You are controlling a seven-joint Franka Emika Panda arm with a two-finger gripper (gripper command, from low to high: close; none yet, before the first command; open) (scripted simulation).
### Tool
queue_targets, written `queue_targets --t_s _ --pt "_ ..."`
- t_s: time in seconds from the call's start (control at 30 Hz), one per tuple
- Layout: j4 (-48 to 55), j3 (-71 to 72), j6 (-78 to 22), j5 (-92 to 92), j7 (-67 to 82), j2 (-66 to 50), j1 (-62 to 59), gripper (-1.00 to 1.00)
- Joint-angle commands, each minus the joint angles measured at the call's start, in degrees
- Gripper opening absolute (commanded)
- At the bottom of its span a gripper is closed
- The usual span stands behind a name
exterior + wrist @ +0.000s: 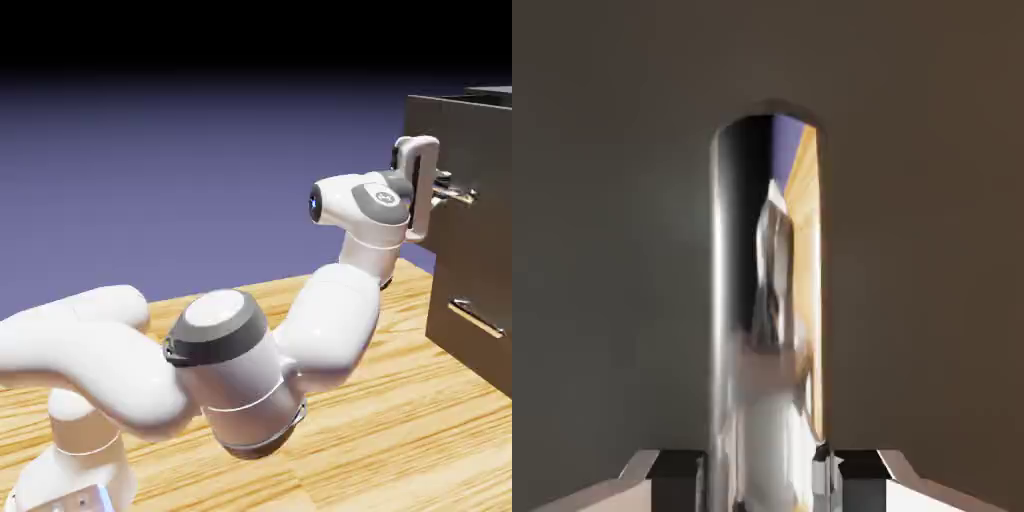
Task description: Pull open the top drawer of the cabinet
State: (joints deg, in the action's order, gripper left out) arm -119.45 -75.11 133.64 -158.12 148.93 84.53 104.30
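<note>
The dark grey-brown cabinet [470, 260] stands at the exterior view's right. My gripper [441, 190] reaches the front of the top drawer [482, 150] and is shut on its silver bar handle [458, 194]. In the hand view the handle [764, 300] runs as a shiny bar up the middle, pinched between my gripper [767, 478], whose grey fingertips [674, 472] press its sides at the bottom edge. The dark drawer front [602, 250] fills the rest of that view.
The lower drawer's silver handle [476, 318] sits below my hand on the same cabinet. The wooden table [400, 440] stretches under the arm, whose white links [230, 350] rise from the lower left.
</note>
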Motion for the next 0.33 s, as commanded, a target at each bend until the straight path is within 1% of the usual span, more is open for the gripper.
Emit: queue_targets --t_s 0.0,0.17,0.2,0.23,0.27,0.3 --pt "-2.08 0.4 -0.65 0.38 -0.11 0.09 -1.46 -1.0" --pt "-12.46 2.75 -3.56 1.93 -1.07 0.81 -9.02 -1.0" --pt "-12.76 2.83 -3.64 1.98 -1.09 0.83 -9.24 -1.0" --pt "-12.76 2.83 -3.64 1.98 -1.09 0.83 -9.24 1.0" --pt "-12.76 2.83 -3.64 1.98 -1.09 0.83 -9.24 1.0" --pt "-14.83 3.43 -4.09 2.47 -1.22 1.06 -10.88 1.0"
